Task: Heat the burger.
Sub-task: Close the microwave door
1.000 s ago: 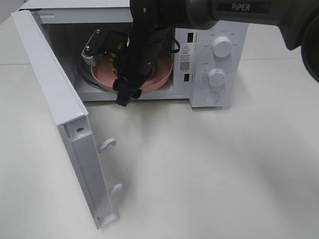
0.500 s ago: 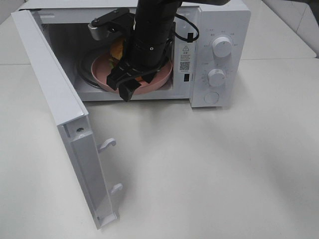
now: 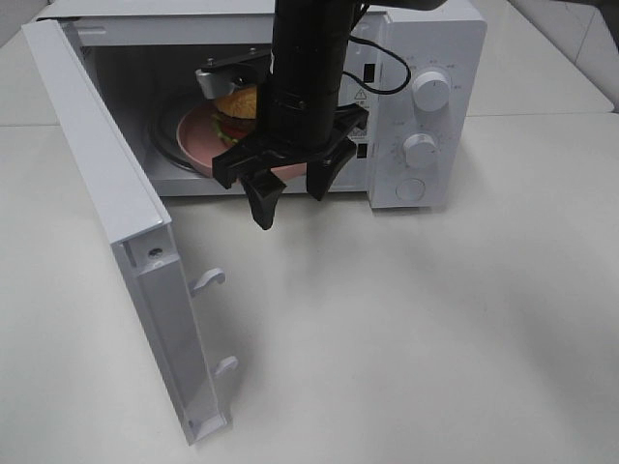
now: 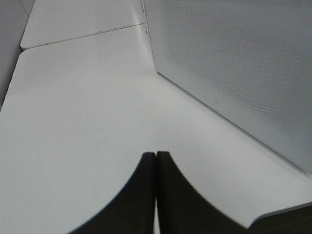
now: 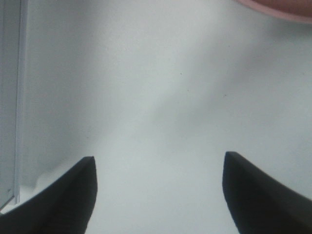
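The burger (image 3: 238, 101) sits on a pink plate (image 3: 196, 135) inside the open white microwave (image 3: 426, 58). My right gripper (image 3: 290, 205) hangs just outside the oven's mouth, fingers pointing down at the table, open and empty. In the right wrist view the right gripper (image 5: 158, 168) shows two wide-apart fingertips over bare table, with the plate's rim (image 5: 278, 9) at the frame's edge. The left gripper (image 4: 156, 163) is shut on nothing, high over the table beside the outer face of the microwave door (image 4: 234, 63). It is out of the high view.
The microwave door (image 3: 106, 193) swings far out to the left, its latch hooks (image 3: 208, 280) facing the table. Two knobs (image 3: 428, 92) and a button are on the right panel. White table (image 3: 416, 329) spreads in front.
My right gripper has drawn back out of the microwave and risen slightly, its jaws spread wider. The plate and burger stay inside, now uncovered.
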Robot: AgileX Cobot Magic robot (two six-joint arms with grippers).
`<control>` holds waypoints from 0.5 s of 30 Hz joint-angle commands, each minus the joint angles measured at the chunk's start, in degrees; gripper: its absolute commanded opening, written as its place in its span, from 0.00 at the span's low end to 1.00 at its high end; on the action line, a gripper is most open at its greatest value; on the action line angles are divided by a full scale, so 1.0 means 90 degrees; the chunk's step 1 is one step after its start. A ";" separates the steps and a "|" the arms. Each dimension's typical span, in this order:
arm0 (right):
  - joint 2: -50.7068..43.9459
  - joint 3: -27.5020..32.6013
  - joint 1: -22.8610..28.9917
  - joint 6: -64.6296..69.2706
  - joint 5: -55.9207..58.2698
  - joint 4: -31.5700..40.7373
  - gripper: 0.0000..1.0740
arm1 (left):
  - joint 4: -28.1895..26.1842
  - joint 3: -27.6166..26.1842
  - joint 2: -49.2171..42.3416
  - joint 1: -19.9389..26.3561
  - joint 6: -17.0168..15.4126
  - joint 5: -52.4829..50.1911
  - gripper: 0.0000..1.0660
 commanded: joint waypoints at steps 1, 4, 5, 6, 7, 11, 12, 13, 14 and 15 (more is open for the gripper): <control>-0.0076 -0.0032 -0.0013 0.0185 0.0255 0.0032 0.64 | -0.0019 0.0006 -0.0127 -0.0013 -0.0019 -0.0089 0.00; -0.0121 -0.0032 -0.0013 0.0248 0.0255 0.0032 0.64 | -0.0019 0.0006 -0.0127 -0.0013 -0.0019 -0.0089 0.00; -0.0121 -0.0032 -0.0013 0.0248 0.0255 0.0032 0.64 | -0.0019 0.0006 -0.0127 -0.0013 -0.0019 -0.0089 0.00; -0.0210 -0.0032 -0.0013 0.0248 0.0255 0.0019 0.64 | -0.0019 0.0006 -0.0127 -0.0013 -0.0019 -0.0089 0.00; -0.0210 -0.0032 -0.0013 0.0248 0.0255 0.0019 0.64 | -0.0019 0.0006 -0.0127 -0.0013 -0.0019 -0.0089 0.00; -0.0618 0.0051 -0.0032 0.0248 0.0261 -0.0083 0.64 | -0.0019 0.0006 -0.0127 -0.0013 -0.0019 -0.0089 0.00; -0.0847 0.0159 -0.0032 0.0286 0.0261 -0.0095 0.64 | -0.0019 0.0006 -0.0127 -0.0013 -0.0019 -0.0089 0.00; -0.0847 0.0159 -0.0032 0.0286 0.0261 -0.0095 0.64 | -0.0019 0.0006 -0.0127 -0.0013 -0.0019 -0.0089 0.00; -0.0942 0.0216 -0.0032 0.0299 0.0261 -0.0140 0.64 | -0.0019 0.0006 -0.0127 -0.0013 -0.0019 -0.0089 0.00; -0.0942 0.0216 -0.0032 0.0299 0.0261 -0.0140 0.64 | -0.0019 0.0006 -0.0127 -0.0013 -0.0019 -0.0089 0.00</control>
